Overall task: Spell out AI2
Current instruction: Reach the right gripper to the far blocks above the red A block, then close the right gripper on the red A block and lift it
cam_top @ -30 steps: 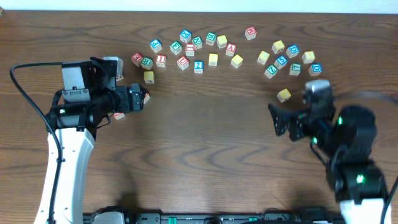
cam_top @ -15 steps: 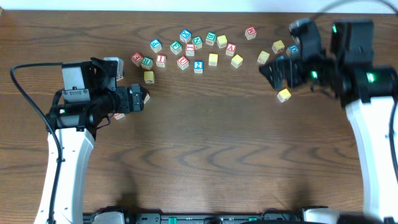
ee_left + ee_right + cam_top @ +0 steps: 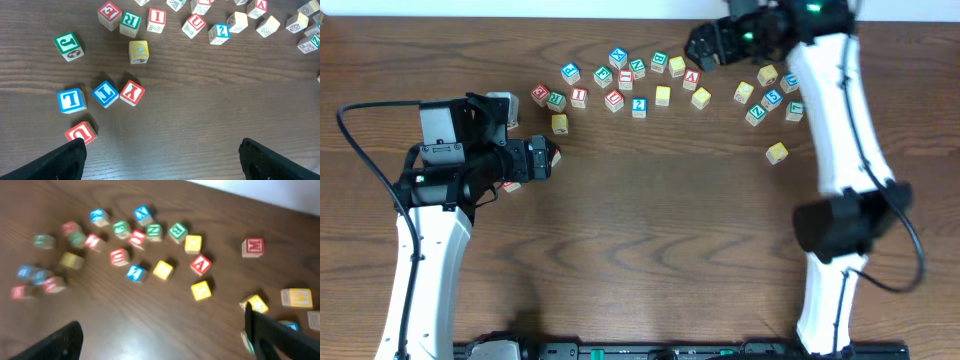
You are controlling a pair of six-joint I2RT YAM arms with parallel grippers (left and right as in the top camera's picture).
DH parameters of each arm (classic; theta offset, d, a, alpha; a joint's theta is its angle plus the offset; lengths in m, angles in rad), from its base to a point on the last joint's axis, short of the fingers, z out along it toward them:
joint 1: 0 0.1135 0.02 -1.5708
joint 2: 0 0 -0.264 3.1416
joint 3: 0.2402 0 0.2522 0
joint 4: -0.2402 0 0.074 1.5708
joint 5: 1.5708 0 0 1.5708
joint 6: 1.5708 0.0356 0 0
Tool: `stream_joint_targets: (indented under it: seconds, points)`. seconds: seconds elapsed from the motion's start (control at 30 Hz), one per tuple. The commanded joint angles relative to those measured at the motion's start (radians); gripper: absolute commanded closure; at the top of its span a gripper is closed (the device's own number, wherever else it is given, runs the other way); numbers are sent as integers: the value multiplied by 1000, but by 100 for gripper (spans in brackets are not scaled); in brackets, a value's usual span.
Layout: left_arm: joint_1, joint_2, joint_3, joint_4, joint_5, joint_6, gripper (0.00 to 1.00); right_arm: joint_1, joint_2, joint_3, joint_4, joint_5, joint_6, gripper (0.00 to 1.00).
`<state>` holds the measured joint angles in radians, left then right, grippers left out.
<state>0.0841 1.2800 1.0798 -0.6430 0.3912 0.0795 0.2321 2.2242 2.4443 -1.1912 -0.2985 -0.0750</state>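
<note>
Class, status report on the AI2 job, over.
Left gripper, right gripper: jaws open, empty. A cube, I cube, 2 cube scattered, unaligned. Yellow cubes flank A.

**Even Light, One Smeared View**

Soft, even light falls from above on the brown table (image 3: pixel 650 250). Shadows beside the cubes (image 3: pixel 776 152) are short and faint. A pale sheen lies on the wood at the near edge of the right wrist view. That view is motion-blurred, worst at its left, though the red "A" cube (image 3: pixel 200 264) reads clearly. The overhead and left wrist views are sharp, except for the blurred right arm in the overhead.
</note>
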Motion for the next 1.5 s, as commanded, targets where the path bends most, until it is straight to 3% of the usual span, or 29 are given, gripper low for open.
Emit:
stream_joint_targets:
  seconds: [0.0, 0.33, 0.47, 0.5, 0.6, 0.73, 0.87, 1.27, 1.47]
  points:
    - [3, 2, 25, 0, 10, 4, 4, 18, 93, 73, 31, 128, 55, 1]
    - [3, 2, 25, 1, 10, -5, 4, 64, 282, 72, 170, 149, 53, 1]
    - [3, 2, 25, 0, 10, -6, 3, 70, 350, 72, 211, 64, 71, 1]
    - [3, 2, 25, 0, 10, -6, 4, 71, 365, 72, 210, 64, 72, 2]
    - [3, 2, 25, 0, 10, -6, 4, 70, 400, 72, 209, 118, 172, 20]
    - [3, 2, 24, 0, 10, -6, 4, 71, 424, 72, 196, 289, 353, 30]
    - [3, 2, 24, 0, 10, -6, 4, 71, 424, 72, 195, 338, 391, 39]
    - [3, 2, 24, 1, 9, -5, 3, 77, 429, 63, 261, 352, 423, 44]
    - [3, 2, 24, 1, 9, -5, 4, 77, 429, 14, 266, 371, 530, 48]
